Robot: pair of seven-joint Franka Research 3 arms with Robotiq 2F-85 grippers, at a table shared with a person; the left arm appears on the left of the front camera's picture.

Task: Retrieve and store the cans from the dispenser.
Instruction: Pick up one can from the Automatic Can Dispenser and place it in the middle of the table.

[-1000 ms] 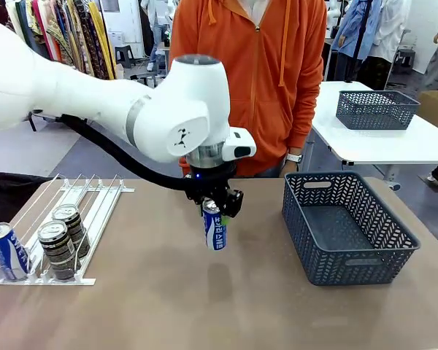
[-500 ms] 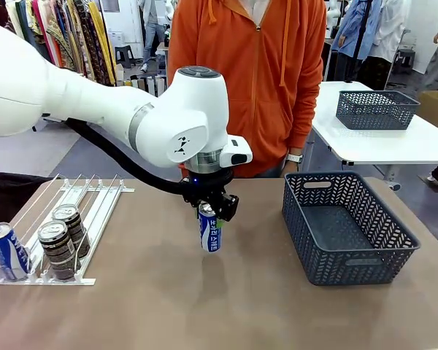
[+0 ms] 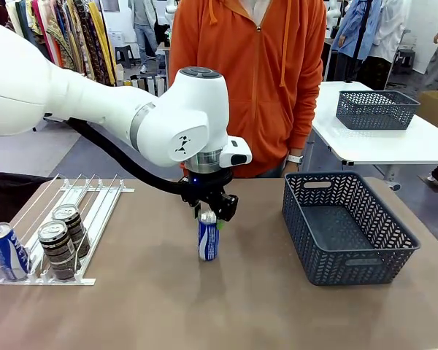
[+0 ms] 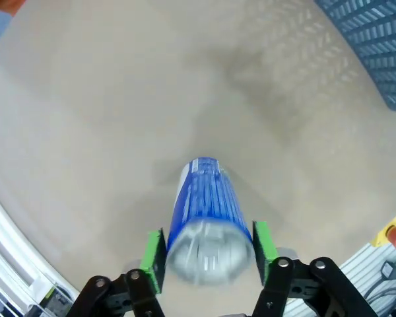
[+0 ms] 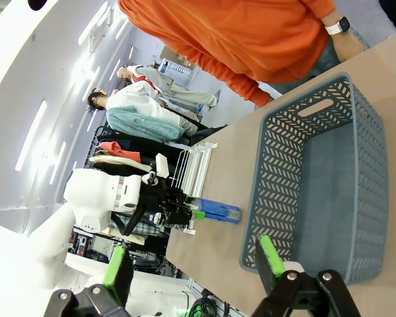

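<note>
Standing upright, long axis vertical: blue can.

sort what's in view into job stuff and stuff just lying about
Job: blue can under the left gripper; dispenser; racked cans; near basket, likely the storage.
Lying about: far basket on the other table; hanging clothes.

1. The front view looked from the near side across the table toward the person on the far side.
2. The left wrist view faced steeply down, close above the blue can.
3. The right wrist view, rolled sideways, looked leftward from farther off over the grey basket. It shared the can, basket and left arm with the front view.
</note>
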